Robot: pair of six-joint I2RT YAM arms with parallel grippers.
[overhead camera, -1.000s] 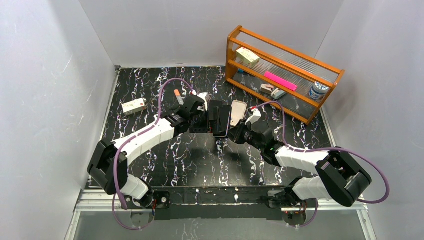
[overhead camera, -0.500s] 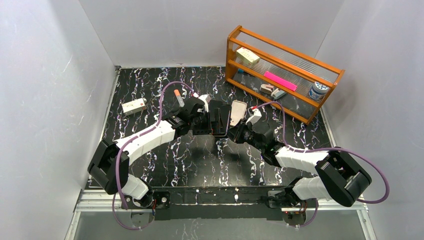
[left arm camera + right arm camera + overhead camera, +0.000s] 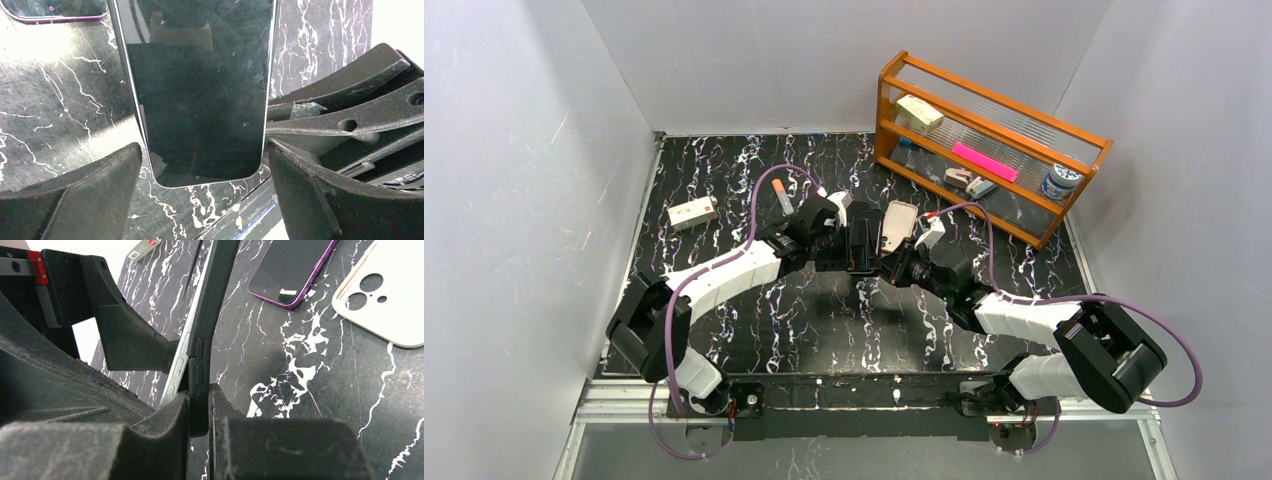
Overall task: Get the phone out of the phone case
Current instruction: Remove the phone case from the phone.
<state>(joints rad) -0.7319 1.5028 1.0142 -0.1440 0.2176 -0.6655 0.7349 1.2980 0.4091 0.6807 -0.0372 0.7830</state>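
Observation:
A phone with a dark screen [image 3: 200, 90] and a silver edge [image 3: 177, 370] is held on its side above the table between both grippers [image 3: 861, 240]. Its black case [image 3: 212, 305] still covers its back, but the silver edge has come away from the case at the near end. My left gripper [image 3: 205, 150] straddles the phone across its width, with both fingers [image 3: 300, 190] close to its long edges. My right gripper [image 3: 200, 405] is shut on the rim of the black case. In the top view, the left gripper [image 3: 844, 245] and right gripper [image 3: 896, 264] meet mid-table.
A purple-edged phone [image 3: 295, 270] and an empty white case [image 3: 900, 222] lie on the black marble table just beyond the grippers. A wooden rack [image 3: 989, 140] with small items stands at the back right. A small box [image 3: 692, 212] and a marker [image 3: 780, 192] lie at the left.
My left arm has moved right, closing in on the phone. The phone and case have hardly moved. The right arm has hardly moved.

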